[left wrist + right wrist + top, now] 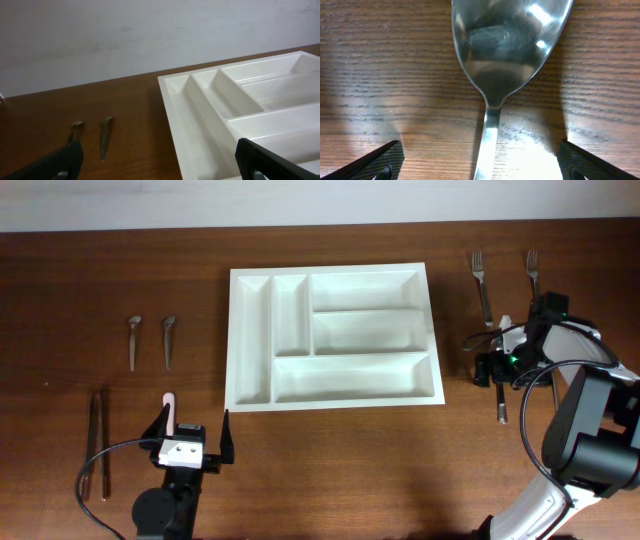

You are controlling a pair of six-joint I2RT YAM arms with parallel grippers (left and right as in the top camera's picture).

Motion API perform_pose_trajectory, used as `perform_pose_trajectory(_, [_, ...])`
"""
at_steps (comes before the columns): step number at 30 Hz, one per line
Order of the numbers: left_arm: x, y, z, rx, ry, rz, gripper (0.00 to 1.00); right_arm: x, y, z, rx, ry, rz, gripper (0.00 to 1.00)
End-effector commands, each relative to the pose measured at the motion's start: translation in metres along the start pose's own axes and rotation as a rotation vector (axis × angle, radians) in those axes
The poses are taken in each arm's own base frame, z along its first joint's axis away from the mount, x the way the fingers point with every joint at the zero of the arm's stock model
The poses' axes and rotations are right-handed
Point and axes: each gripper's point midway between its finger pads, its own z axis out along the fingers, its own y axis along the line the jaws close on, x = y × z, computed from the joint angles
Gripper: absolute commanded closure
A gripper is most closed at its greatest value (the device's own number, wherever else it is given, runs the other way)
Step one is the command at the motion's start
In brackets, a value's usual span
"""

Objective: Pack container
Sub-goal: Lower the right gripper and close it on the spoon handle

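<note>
The white five-compartment container (237, 340) lies empty at the table's middle; the left wrist view shows its near corner (176, 117). My left gripper (195, 438) is open and empty, well above the table in front of the container's left corner, its fingertips at the bottom of its own view (159, 161). My right gripper (497, 366) is open, right of the container, lowered over a metal spoon (501, 408). In the right wrist view the spoon's bowl (510, 45) fills the top and its handle runs down between the open fingers (480, 162), which do not touch it.
Two forks (481, 278) (533, 273) lie at the back right. Two small spoons (133, 340) (168, 340) lie left of the container, also in the left wrist view (76, 131) (105, 137). Two long thin utensils (97, 452) lie at the front left.
</note>
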Motion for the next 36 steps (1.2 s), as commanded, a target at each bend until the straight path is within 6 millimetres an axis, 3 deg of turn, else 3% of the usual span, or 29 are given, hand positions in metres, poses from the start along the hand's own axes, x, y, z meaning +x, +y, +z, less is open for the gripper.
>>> perform_pose_trajectory(1, [0.002, 0.001, 0.000, -0.001, 0.003, 0.012, 0.01, 0.014, 0.009, 0.028, -0.053, 0.082, -0.015, 0.01])
perform_pose_trajectory(14, [0.002, 0.001, 0.000, -0.001, 0.003, 0.012, 0.01, 0.016, 0.011, 0.034, -0.065, 0.093, -0.017, 0.01])
perform_pose_trajectory(21, [0.002, 0.001, 0.000, -0.002, 0.003, 0.012, 0.01, 0.009, 0.026, 0.033, -0.152, 0.057, -0.012, 0.01])
perform_pose_trajectory(36, [0.002, 0.001, 0.000, -0.002, 0.003, 0.012, 0.01, 0.005, 0.025, 0.033, -0.150, 0.041, -0.014, 0.01])
